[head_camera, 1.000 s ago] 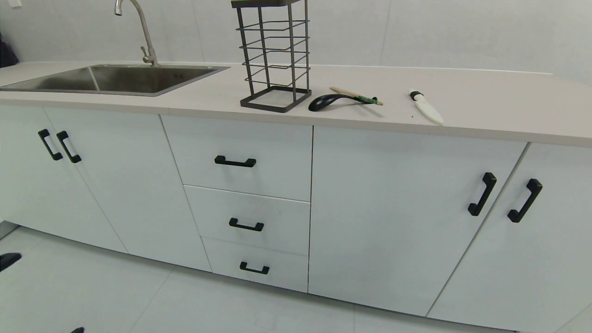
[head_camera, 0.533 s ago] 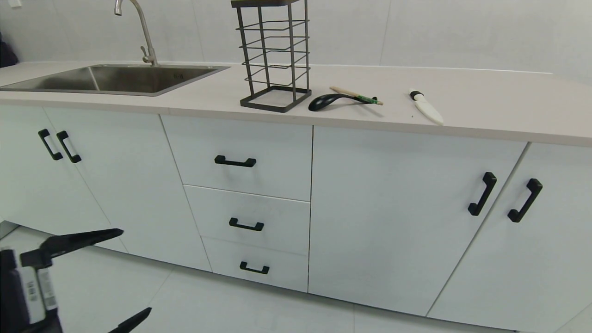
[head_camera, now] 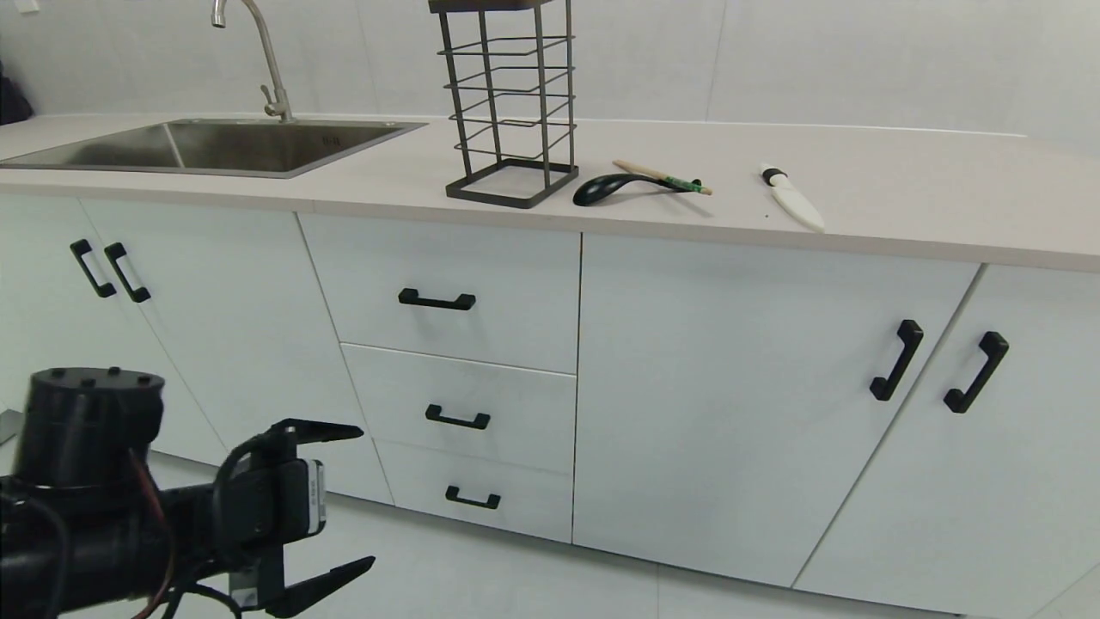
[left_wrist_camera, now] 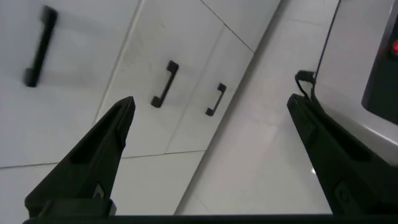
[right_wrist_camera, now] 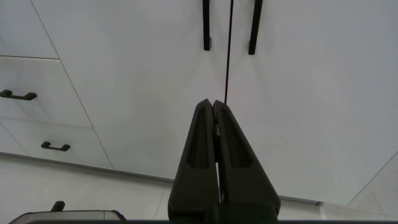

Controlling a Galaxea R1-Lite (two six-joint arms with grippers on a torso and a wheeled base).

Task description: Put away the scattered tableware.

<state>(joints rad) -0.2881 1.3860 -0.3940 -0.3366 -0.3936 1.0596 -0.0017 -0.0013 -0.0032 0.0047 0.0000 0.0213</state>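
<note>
**Left tool (head_camera: 365, 497) open and low before the drawers (head_camera: 455, 361); the tableware lies on the surface (head_camera: 902, 185)**

My left tool has its two fingers spread wide apart and there is nothing between them. It hangs low in front of the white cabinet, to the left of the stack of three drawers and about level with the lower two, above the floor (head_camera: 481, 576). My right tool (right_wrist_camera: 213, 106) has its fingers pressed together with nothing held. It points at the white cabinet doors (right_wrist_camera: 298, 93), which have two black handles.

On the surface, the wire rack (head_camera: 511, 103) stands upright near the front edge. The sink (head_camera: 258, 142) is set into the left end of the surface, and its faucet (head_camera: 258, 52) is at the back edge. The black spoon (head_camera: 601, 187) lies just beside the base of the rack, on its right side, with the bowl toward the rack. The wooden chopsticks (head_camera: 657, 176) lie across the far end of the spoon's handle and touch it. The white knife (head_camera: 792, 203) lies farther to the right, apart from the spoon and chopsticks. Its tip points toward the front edge and its end with the black band points toward the back.
</note>
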